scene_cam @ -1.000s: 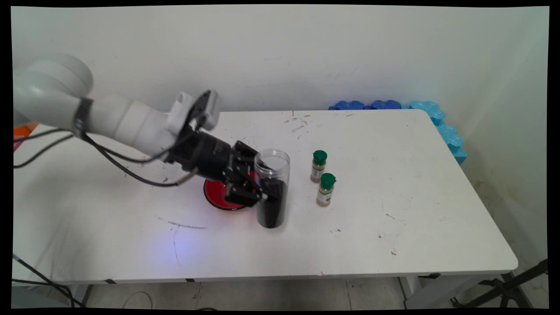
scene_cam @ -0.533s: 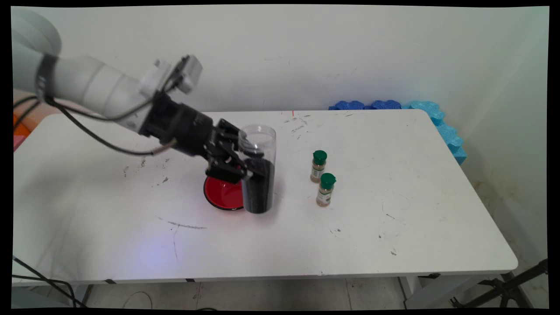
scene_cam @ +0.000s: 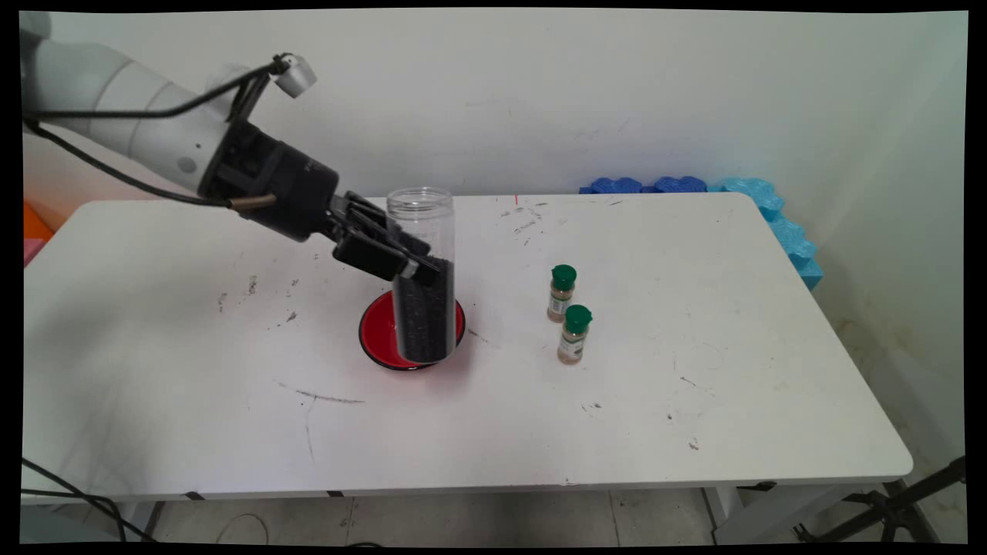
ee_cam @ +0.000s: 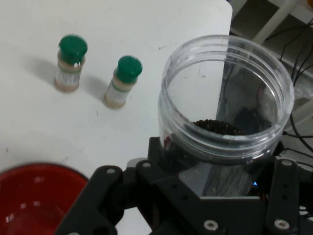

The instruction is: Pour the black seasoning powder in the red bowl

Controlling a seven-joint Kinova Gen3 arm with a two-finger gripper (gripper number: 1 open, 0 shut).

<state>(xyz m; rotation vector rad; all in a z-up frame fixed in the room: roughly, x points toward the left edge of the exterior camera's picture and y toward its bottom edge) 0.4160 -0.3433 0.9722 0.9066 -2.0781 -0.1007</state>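
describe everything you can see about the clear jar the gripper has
The clear jar is a tall round container of see-through plastic, with a ribbed neck and an open mouth, no lid. A dark granular fill reaches roughly two thirds up; the top part is empty. It stands nearly upright, leaning slightly. The gripper clamps it from the side about halfway up, and its base shows in front of the red bowl; whether they touch cannot be told. In the hand view its mouth faces the camera.

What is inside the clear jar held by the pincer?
The tall clear plastic jar, open-topped and gripped by the black pincer, holds dark granular material filling roughly its lower half. The jar's bottom cannot be seen; the contents cover it.
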